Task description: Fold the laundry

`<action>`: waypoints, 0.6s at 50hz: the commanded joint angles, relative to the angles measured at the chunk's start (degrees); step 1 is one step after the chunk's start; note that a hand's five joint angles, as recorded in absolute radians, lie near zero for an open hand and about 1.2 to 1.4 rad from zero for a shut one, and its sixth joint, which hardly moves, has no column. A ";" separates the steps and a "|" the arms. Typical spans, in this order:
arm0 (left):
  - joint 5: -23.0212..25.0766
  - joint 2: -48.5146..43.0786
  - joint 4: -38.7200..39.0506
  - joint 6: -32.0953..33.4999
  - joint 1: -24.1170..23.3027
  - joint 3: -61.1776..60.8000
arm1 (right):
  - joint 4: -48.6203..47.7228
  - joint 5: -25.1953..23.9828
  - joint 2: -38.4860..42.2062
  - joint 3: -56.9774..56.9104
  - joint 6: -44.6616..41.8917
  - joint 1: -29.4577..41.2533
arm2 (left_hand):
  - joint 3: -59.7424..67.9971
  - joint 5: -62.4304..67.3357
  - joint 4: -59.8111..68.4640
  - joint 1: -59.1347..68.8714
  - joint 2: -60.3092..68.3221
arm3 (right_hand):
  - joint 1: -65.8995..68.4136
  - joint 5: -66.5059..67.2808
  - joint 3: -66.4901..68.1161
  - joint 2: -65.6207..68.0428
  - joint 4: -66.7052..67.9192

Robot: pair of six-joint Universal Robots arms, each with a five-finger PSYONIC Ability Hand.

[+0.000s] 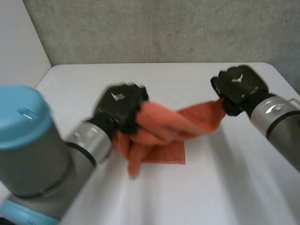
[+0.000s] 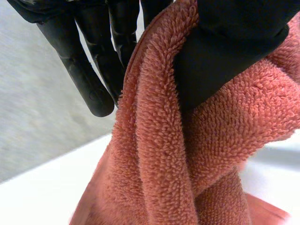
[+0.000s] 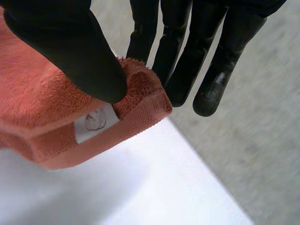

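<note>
Head view: 2 black hands hold 1 orange towel [image 1: 164,125] over the white table [image 1: 220,187]. The left hand [image 1: 121,107] grips a bunched part of the towel near the middle of the table. Loose folds hang below it, and the lowest part lies flat on the table. The right hand [image 1: 239,88] holds the opposite end clear of the table, and the cloth runs slack between the 2 hands.

Left wrist view: the left thumb [image 2: 225,56] presses a thick fold of towel against the nearly straight fingers [image 2: 93,70].

Right wrist view: the right thumb [image 3: 79,56] pinches a hemmed corner against the straight fingers. A white label [image 3: 93,124] sits on the hem just beside the thumb tip.

A grey wall [image 1: 164,28] stands behind the table.
</note>
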 commanded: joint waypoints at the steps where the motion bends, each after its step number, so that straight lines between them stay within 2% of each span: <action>1: -2.09 -12.20 -1.43 0.34 -4.79 4.77 | -5.39 3.34 6.77 0.36 0.22 0.14 | -7.09 -6.84 -7.10 -5.24 -6.70 | 24.89 13.54 12.31 12.58 11.91; 3: -2.18 -13.08 -4.41 1.22 -4.10 5.82 | -6.99 4.23 6.95 0.89 0.22 0.14 | -34.20 -33.94 -34.20 -32.34 -33.80 | 24.89 13.54 12.31 12.58 11.91; 4: -2.18 -13.08 -4.42 1.22 -4.09 5.83 | -8.38 4.92 7.21 1.67 0.22 0.05 | -34.34 -34.08 -34.35 -32.49 -33.95 | 24.89 13.54 12.31 12.58 11.91; 6: -2.27 -11.34 -6.61 2.36 0.54 5.65 | -9.36 5.28 7.30 2.90 0.22 -0.04 | -49.08 -48.83 -49.09 -47.23 -48.69 | 24.89 13.54 12.31 12.58 11.91; 7: -2.27 -11.32 -6.62 2.37 0.57 5.65 | -10.23 5.46 7.30 4.04 0.22 -0.30 | -49.15 -48.89 -49.15 -47.29 -48.75 | 24.89 13.54 12.31 12.58 11.91; 8: -2.00 -9.58 -7.23 2.71 2.83 5.21 | -10.24 5.46 7.30 4.06 0.22 -0.30 | -56.14 -55.88 -56.15 -54.28 -55.74 | 24.89 13.54 12.31 12.58 11.91; 9: -2.00 -9.56 -7.24 2.72 2.85 5.21 | -11.20 5.46 7.30 5.19 0.30 -0.48 | -56.21 -55.95 -56.22 -54.35 -55.81 | 24.89 13.54 12.31 12.58 11.91; 11: -1.74 -5.89 -7.67 2.98 6.97 3.11 | -12.18 5.28 7.39 6.34 0.30 -0.48 | -56.55 -56.29 -56.56 -54.69 -56.15 | 24.89 13.54 12.31 12.58 11.91; 12: -1.74 -5.87 -7.68 2.98 6.98 3.10 | -13.22 5.46 7.48 7.30 0.13 -0.48 | -56.55 -56.29 -56.55 -54.69 -56.15 | 24.89 13.54 12.31 12.58 11.91; 14: -1.30 -2.81 -7.68 2.89 10.13 -0.74 | -13.93 5.46 7.57 8.00 0.04 -0.48 | -55.71 -55.45 -55.72 -53.85 -55.31 | 24.89 13.54 12.31 12.58 11.91; 20: 0.55 2.92 -7.68 2.63 14.72 -7.01 | -15.34 5.63 8.62 8.54 -0.49 -1.53 | -52.18 -51.92 -52.18 -50.32 -51.78 | 24.89 13.54 12.31 12.58 11.91; 22: 3.69 3.97 -7.59 2.45 17.17 -10.68 | -15.34 5.63 8.80 8.54 -0.66 -2.24 | -45.14 -44.88 -45.14 -43.28 -44.74 | 24.89 13.54 12.31 12.58 11.91; 25: 5.47 3.88 -7.59 2.37 17.88 -12.02 | -15.34 5.63 8.88 8.54 -0.75 -3.20 | -44.10 -43.84 -44.11 -42.24 -43.70 | 24.89 13.54 12.31 12.58 11.91; 27: 9.06 3.62 -7.68 1.67 18.58 -13.51 | -15.34 5.63 8.88 8.54 -0.75 -3.29 | -44.10 -43.84 -44.11 -42.24 -43.70 | 24.89 13.54 12.31 12.58 11.91; 30: 11.00 2.57 -7.76 0.70 19.11 -13.77 | -15.34 5.63 8.97 8.45 -0.75 -3.47 | -44.10 -43.84 -44.11 -42.24 -43.70 | 24.89 13.54 12.31 12.58 11.91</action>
